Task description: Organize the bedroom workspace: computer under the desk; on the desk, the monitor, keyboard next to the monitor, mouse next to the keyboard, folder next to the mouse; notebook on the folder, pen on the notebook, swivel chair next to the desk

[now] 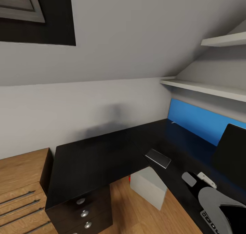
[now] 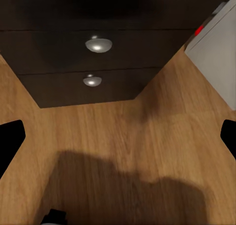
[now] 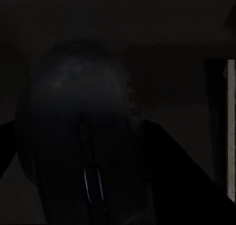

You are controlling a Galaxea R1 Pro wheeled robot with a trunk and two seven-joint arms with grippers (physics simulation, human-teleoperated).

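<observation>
The black desk (image 1: pixel 92 159) runs along the sloping bedroom wall. A thin black notebook (image 1: pixel 158 158) lies at its inner corner. The monitor (image 1: pixel 232 155) stands at the right, and the grey computer (image 1: pixel 148 188) sits beneath the desk. My right gripper (image 1: pixel 194 189) hovers low over the desk, with the mouse (image 1: pixel 189 178) at its tip and the white pen (image 1: pixel 207 180) beside it. Part of the keyboard (image 1: pixel 209 221) peeks out under my arm. Close up, the mouse (image 3: pixel 81 136) sits between the dark fingers of my right gripper (image 3: pixel 118 151). My left gripper (image 2: pixel 118 136) is open above the floor.
A wooden drawer chest (image 1: pixel 20 193) stands left of the desk. The desk's black drawers with silver knobs (image 2: pixel 98 44) face my left gripper, with the computer's corner (image 2: pixel 214 43) beside them. White shelves (image 1: pixel 205 87) and a blue panel (image 1: pixel 198 119) are behind the monitor.
</observation>
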